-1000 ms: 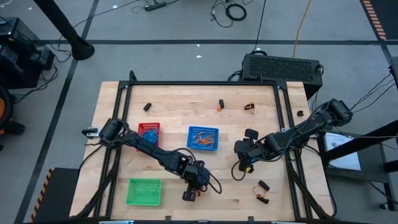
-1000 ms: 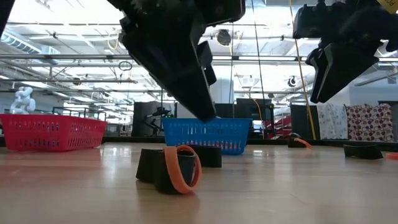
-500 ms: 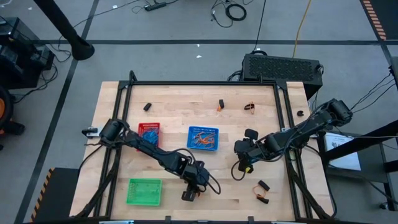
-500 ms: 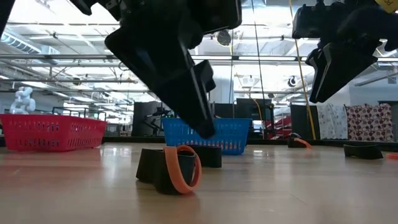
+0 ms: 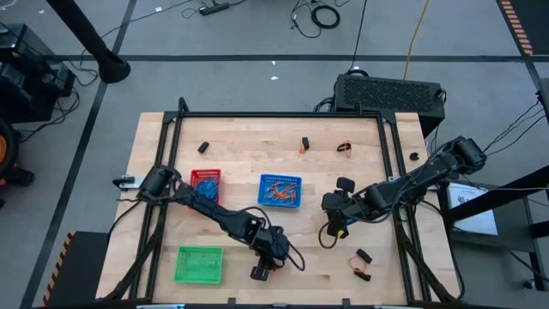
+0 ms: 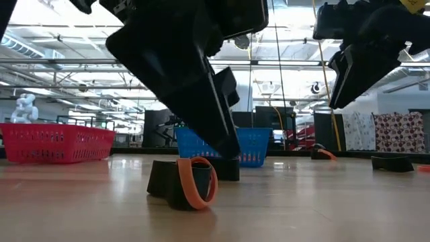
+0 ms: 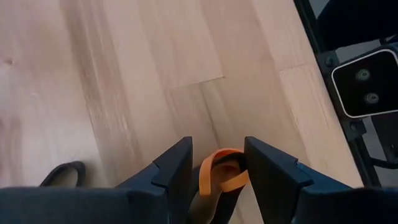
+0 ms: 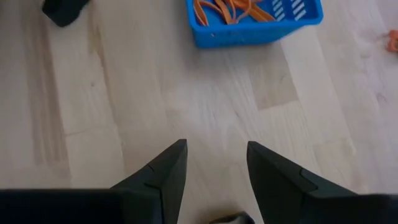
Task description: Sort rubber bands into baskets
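An orange rubber band (image 7: pixel 219 177) stands on edge against a black one (image 6: pixel 166 181) on the table, near the front edge in the middle. My left gripper (image 7: pixel 217 167) is open just above them, one finger on either side of the orange band. My right gripper (image 8: pixel 216 169) hangs open over bare wood to the right of the blue basket (image 5: pixel 280 190), which holds orange bands. The red basket (image 5: pixel 206 183) holds blue bands. The green basket (image 5: pixel 199 263) sits at the front left. My left gripper slants down from the table's far left, with the orange band's upper loop (image 7: pixel 229 163) in the gap between its open fingers. I cannot tell whether either finger touches the band. The band rests on the table.
Loose bands lie apart on the wood: a black one (image 5: pixel 203 148) at the far left, orange-and-black ones (image 5: pixel 304 144) (image 5: pixel 344 148) at the far middle, a black one (image 5: pixel 346 184) by my right arm, two (image 5: pixel 363 264) at the front right.
My left gripper has opened from shut and sunk a little toward the orange band, so that its fingers now stand on either side of the band. The bands have not moved.
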### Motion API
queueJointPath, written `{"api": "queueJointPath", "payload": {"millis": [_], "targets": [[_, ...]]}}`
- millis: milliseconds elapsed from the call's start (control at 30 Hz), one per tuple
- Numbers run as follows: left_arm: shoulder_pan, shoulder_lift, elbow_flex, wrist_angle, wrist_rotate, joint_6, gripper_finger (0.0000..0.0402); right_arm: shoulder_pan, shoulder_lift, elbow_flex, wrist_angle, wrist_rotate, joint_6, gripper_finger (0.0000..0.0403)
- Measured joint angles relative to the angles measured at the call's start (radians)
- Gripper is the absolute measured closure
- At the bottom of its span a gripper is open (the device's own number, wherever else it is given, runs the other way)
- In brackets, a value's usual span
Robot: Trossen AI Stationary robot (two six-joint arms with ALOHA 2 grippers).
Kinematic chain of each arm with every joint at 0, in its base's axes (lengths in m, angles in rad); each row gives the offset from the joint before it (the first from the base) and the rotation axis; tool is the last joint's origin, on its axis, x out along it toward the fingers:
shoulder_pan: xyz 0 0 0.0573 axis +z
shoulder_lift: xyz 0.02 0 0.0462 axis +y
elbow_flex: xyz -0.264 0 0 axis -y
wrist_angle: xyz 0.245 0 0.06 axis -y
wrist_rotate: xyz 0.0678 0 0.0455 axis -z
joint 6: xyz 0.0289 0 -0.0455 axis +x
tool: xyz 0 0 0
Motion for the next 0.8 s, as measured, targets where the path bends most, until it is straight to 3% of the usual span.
{"api": "queueJointPath", "payload": {"millis": [333,800], "targets": [[0.0,0.0,0.0,-0.028,0.0,0.0,0.0259,0.0,0.005,0.0,0.023,0.0,-0.02,0.0243],[0.0,0.0,0.0,-0.052,0.01,-0.002,0.0331,0.0,0.005,0.0,0.025,-0.001,-0.015,0.0243]]}}
